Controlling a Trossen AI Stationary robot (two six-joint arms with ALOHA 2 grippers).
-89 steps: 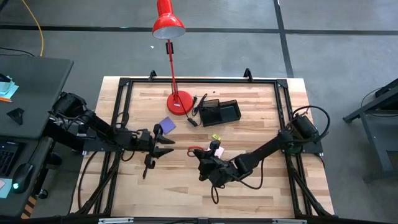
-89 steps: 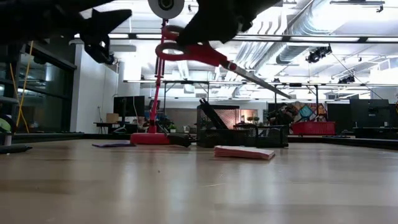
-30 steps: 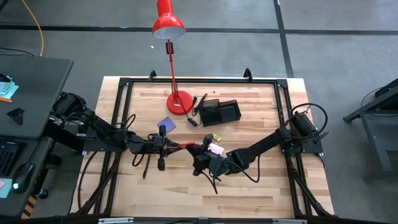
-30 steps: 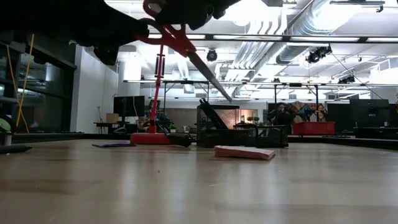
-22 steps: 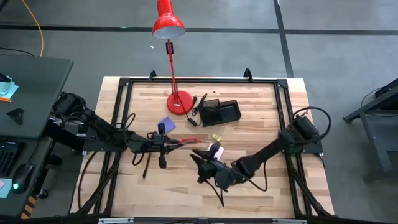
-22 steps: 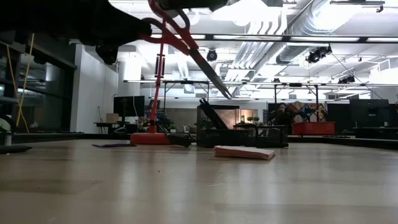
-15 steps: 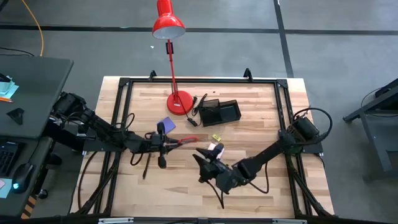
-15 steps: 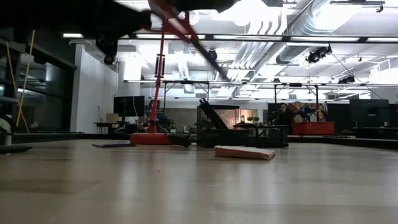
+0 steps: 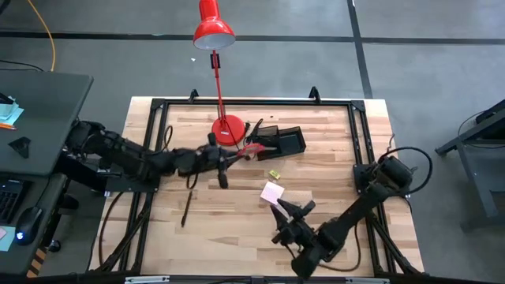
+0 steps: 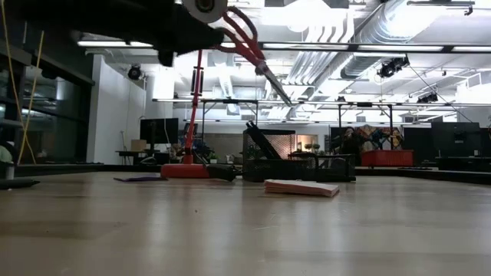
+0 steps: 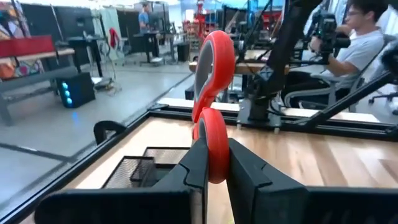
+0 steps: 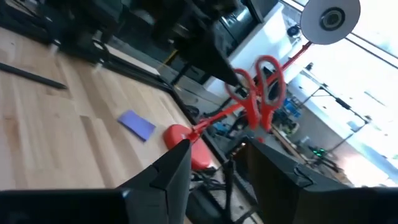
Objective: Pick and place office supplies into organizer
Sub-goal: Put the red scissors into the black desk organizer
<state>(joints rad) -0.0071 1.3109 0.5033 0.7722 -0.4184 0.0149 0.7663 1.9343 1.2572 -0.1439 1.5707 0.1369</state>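
Jaws of the left gripper (image 9: 223, 157) now solely clamp the scissors (image 9: 246, 150) near the organizer (image 9: 280, 142); the right gripper (image 9: 290, 211), parted and empty, has withdrawn.

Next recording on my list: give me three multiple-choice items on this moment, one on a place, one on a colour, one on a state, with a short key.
1. Where is the pink square note pad?
A. on the wooden table, beside the organizer
B. inside the black rectangular organizer tray
C. in a gripper

2. What colour are the scissors' handles?
A. blue
B. red
C. yellow

3. What is the left gripper doing?
A. shut on the scissors
B. open and empty
C. resting on the table

Key: 1 A, the high view shows it flat on bare wood; 2 B, red loops fill the left wrist view; 3 A, its fingers clamp the handles in the air.
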